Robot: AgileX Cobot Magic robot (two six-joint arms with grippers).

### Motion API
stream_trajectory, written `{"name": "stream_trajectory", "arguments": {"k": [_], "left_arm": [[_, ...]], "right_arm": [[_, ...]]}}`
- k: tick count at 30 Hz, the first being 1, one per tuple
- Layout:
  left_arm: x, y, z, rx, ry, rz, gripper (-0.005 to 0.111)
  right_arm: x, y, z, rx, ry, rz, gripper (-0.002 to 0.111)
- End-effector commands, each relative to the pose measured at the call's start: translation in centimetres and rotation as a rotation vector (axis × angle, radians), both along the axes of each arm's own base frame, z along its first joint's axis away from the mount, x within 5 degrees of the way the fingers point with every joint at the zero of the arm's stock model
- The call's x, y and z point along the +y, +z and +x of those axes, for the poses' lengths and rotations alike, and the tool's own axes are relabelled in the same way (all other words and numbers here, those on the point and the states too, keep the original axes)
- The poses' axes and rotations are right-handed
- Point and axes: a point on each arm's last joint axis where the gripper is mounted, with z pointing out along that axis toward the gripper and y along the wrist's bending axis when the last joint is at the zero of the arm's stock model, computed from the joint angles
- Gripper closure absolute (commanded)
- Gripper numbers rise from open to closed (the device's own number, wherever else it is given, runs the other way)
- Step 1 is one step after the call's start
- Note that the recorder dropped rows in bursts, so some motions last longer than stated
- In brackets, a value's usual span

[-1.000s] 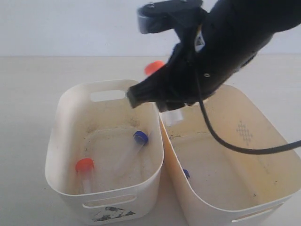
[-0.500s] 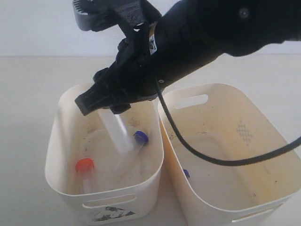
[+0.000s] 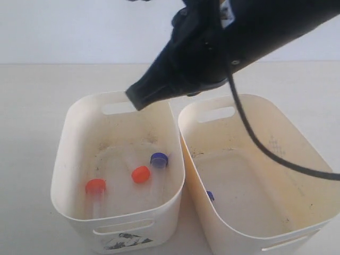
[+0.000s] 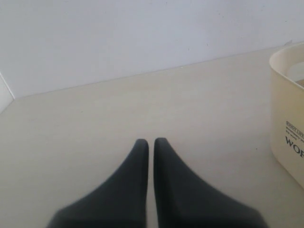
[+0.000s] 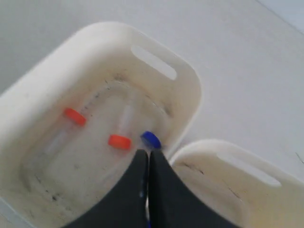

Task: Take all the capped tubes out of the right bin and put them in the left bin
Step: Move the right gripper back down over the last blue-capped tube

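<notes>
Right wrist view: the right gripper (image 5: 147,155) is seen with its two black fingers pressed together, and nothing is held between them. It is poised above the left bin (image 5: 95,35), near the corner where that bin stands beside the right bin (image 5: 213,146).

Past the fingertips, three capped tubes are seen lying on the speckled floor of the left bin. A blue-capped tube (image 5: 151,138) is nearest the fingertips. An orange-capped tube (image 5: 118,141) lies just beside it, and a second orange-capped tube (image 5: 74,116) lies further off, towards the far wall.

In the exterior view, the black arm is shown reaching across from the right, with the gripper raised over the back rim of the left bin. A dark label (image 3: 125,241) is seen on that bin's front. The two bins stand side by side, almost touching. A fourth tube (image 3: 210,195) is glimpsed in the right bin, close to the wall next to the left bin; only part of its blue cap is visible behind the rim.

In the left wrist view, the left gripper (image 4: 151,142) is seen over the bare table (image 4: 95,109), fingers closed and empty.
</notes>
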Motion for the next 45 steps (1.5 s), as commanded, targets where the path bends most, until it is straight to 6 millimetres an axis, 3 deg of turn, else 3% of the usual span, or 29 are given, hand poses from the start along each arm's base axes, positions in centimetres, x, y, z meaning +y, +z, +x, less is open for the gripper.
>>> {"name": "stream_trajectory", "arguments": {"k": [1,5,9,19,33,39,45], "left_arm": [[0.0,0.2,0.0,-0.012,-0.001,-0.017,0.102],[0.0,0.2,0.0,-0.012,-0.001,-0.017,0.102],[0.0,0.2,0.0,-0.012,-0.001,-0.017,0.102],[0.0,0.2,0.0,-0.012,-0.001,-0.017,0.102],[0.0,0.2,0.0,-0.012,-0.001,-0.017,0.102],[0.0,0.2,0.0,-0.012,-0.001,-0.017,0.102],[0.0,0.2,0.0,-0.012,-0.001,-0.017,0.102]], "right_arm": [[-2.9,0.6,-0.1,0.050,-0.093,-0.095,0.109],[-4.2,-0.5,0.1,0.108,-0.145,-0.146,0.109],[-5.0,-2.9,0.4,0.134,-0.164,-0.166,0.109],[-5.8,-6.9,-0.5,0.227,-0.189,-0.173,0.109],[-5.6,-7.1,-0.6,0.247,-0.199,-0.144,0.109],[-6.2,-7.4,-1.4,0.342,-0.220,-0.214,0.109],[-6.2,-7.4,-1.4,0.446,-0.253,-0.075,0.109]]}}
